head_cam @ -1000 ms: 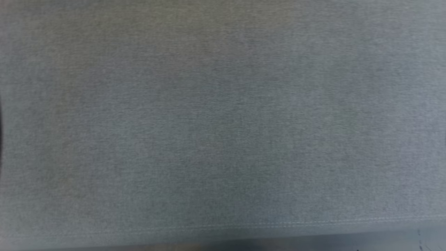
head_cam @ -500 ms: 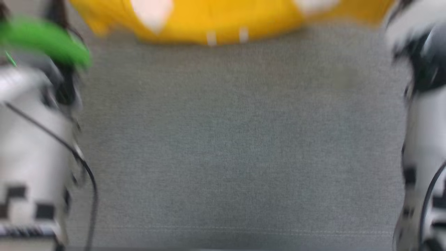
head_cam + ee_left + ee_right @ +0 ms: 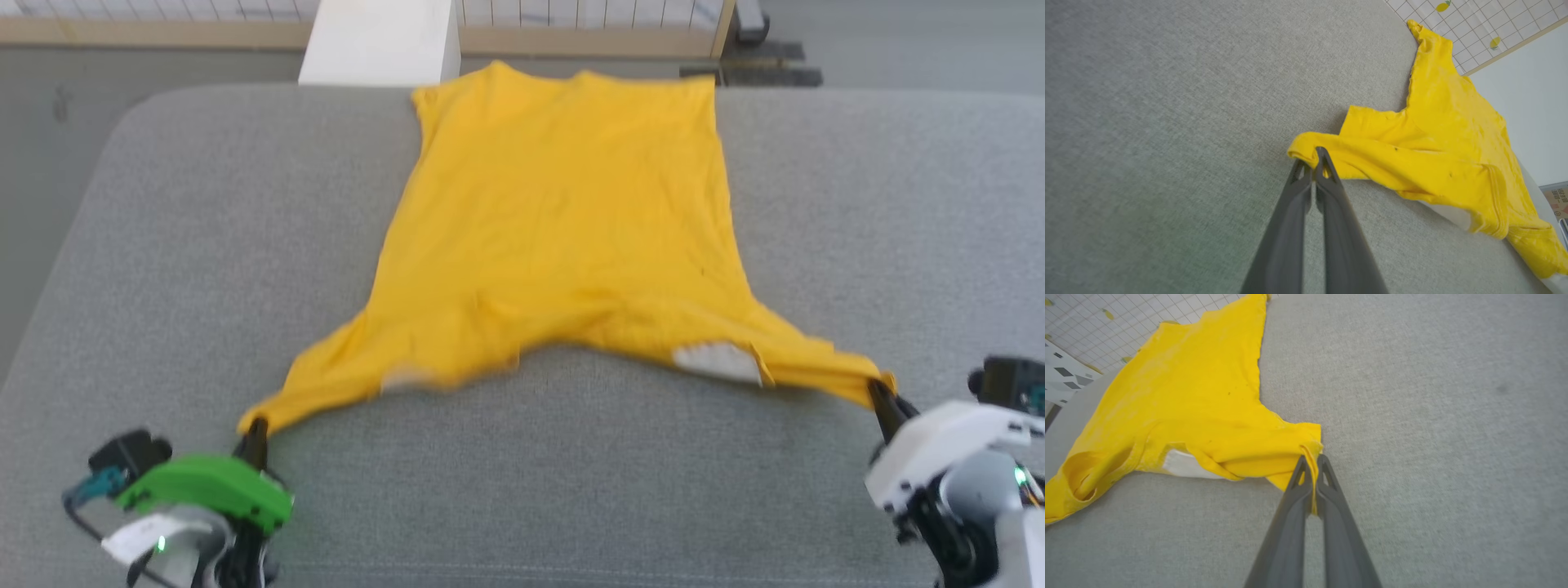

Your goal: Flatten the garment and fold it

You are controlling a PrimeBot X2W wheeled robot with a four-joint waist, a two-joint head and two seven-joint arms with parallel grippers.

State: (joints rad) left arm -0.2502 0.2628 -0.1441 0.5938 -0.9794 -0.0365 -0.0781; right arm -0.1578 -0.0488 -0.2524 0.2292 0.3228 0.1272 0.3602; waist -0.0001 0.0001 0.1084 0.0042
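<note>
The garment (image 3: 555, 220), a bright yellow T-shirt, lies plain side up on the grey cushion (image 3: 163, 229), stretched from the far edge toward me. A white patch (image 3: 717, 362) peeks from under its near edge. My left gripper (image 3: 255, 431) is shut on the shirt's near left corner (image 3: 1306, 149). At the near right, my right gripper (image 3: 883, 398) is shut on the other corner (image 3: 1310, 451). Both corners are pulled out to the sides. The wrist views show yellow cloth pinched between the dark fingers (image 3: 1327, 192) (image 3: 1331, 490).
The cushion's rounded far left corner (image 3: 143, 106) drops to a dark floor. A white box (image 3: 380, 41) stands behind the far edge, with a tiled panel (image 3: 588, 12) beyond. Bare grey cushion lies on both sides of the shirt.
The head camera has swung upward, from close grey cushion to the whole shirt and both grippers. Both my grippers have come down with the shirt.
</note>
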